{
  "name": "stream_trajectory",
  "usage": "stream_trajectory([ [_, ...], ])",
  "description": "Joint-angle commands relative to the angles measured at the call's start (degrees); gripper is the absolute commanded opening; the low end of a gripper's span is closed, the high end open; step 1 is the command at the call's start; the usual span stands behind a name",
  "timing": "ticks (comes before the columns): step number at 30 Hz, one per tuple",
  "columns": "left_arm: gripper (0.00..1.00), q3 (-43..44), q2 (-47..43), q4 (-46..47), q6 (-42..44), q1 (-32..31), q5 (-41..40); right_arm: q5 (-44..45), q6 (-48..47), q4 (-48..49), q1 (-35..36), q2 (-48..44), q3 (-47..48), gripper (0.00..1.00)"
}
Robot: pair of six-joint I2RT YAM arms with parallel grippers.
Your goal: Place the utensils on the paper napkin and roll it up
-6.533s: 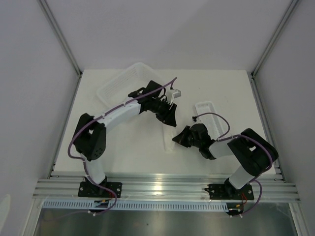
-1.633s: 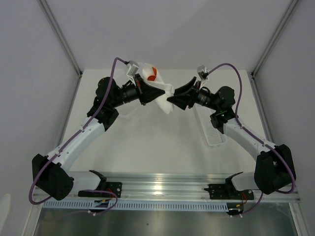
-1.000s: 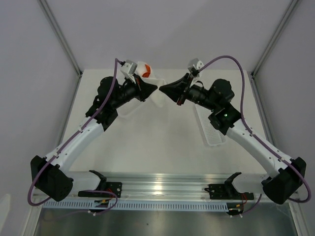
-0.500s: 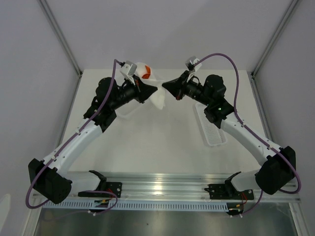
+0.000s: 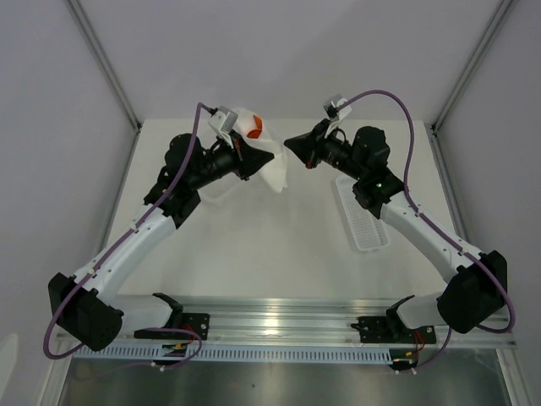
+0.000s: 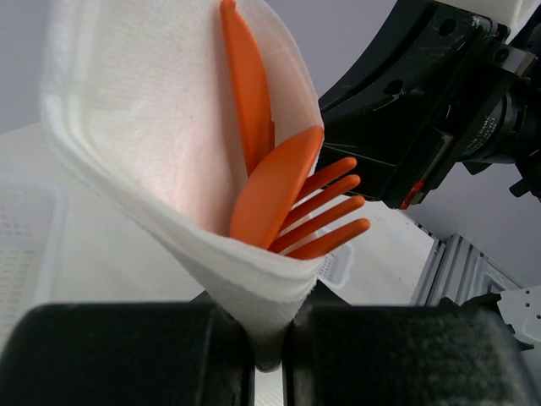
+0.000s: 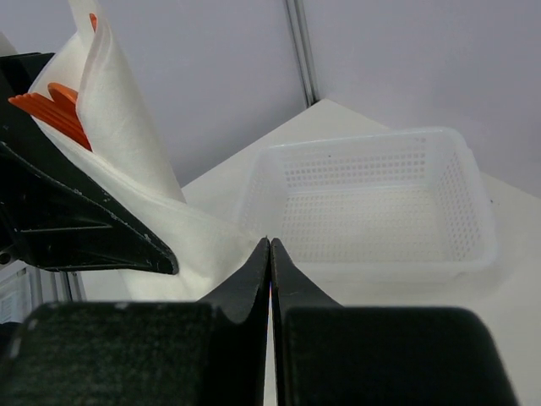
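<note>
The white paper napkin (image 6: 127, 152) is wrapped as a cone around the orange-red utensils (image 6: 270, 186), whose fork tines and spoon head stick out of its open end. My left gripper (image 6: 269, 338) is shut on the cone's narrow bottom and holds it in the air over the table's back. From above, the napkin (image 5: 272, 169) hangs from the left gripper (image 5: 250, 159) with an orange tip (image 5: 254, 127) on top. My right gripper (image 7: 270, 245) is shut with nothing between its fingers, its tips just beside the napkin (image 7: 144, 203). In the top view the right gripper (image 5: 292, 144) points left at the bundle.
A large white mesh basket (image 7: 380, 203) sits on the table at the back, mostly hidden under the left arm in the top view. A narrow white plastic tray (image 5: 362, 216) lies to the right, below the right arm.
The right gripper has closed and drawn slightly back to the right of the napkin. The napkin's loose flap now hangs lower. The left gripper keeps its hold, nearly still.
</note>
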Motion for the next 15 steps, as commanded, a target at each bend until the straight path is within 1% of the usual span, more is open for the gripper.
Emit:
stream_trajectory([
  [1,0.01,0.2,-1.93,2.14,0.01,-0.45,0.13,1.01,-0.56,-2.17,-0.38,-0.84,2.18,0.0],
  [4,0.01,0.73,-1.75,1.09,2.2,-0.54,-4.51,0.33,-0.74,-5.08,-2.74,-4.35,2.09,0.02],
  [5,0.01,1.08,-1.66,0.04,3.26,-0.62,-5.84,-0.46,-2.22,-5.97,-3.53,-6.53,2.27,0.05],
  [6,0.01,1.43,-1.49,-0.49,3.79,-0.62,-6.81,-1.08,-3.45,-6.85,-3.63,-7.43,2.44,0.07],
  [7,0.01,1.52,-1.4,-0.84,4.23,-0.62,-8.29,-3.26,-4.16,-8.86,-3.54,-8.04,2.62,0.12],
  [8,0.01,1.87,-1.14,-1.37,4.76,-0.71,-8.74,-4.59,-4.51,-9.48,-3.54,-8.4,2.71,0.14],
  [9,0.01,2.13,-0.96,-2.51,4.85,-0.71,-8.92,-7.21,-4.08,-9.66,-3.37,-8.49,2.53,0.16],
  [10,0.01,2.31,-0.79,-2.87,5.02,-0.8,-9.27,-8.37,-3.55,-9.32,-3.1,-8.14,2.27,0.19],
  [11,0.01,2.49,-0.52,-3.13,5.11,-0.97,-9.28,-9.16,-3.11,-8.88,-2.58,-7.7,2.09,0.2],
  [14,0.01,2.49,-0.52,-3.05,5.64,-1.24,-9.54,-9.35,-2.76,-7.83,0.23,-5.16,2.18,0.25],
  [15,0.01,2.66,-0.52,-3.13,5.81,-1.24,-9.63,-10.13,-2.24,-5.65,1.02,-4.02,2.09,0.26],
])
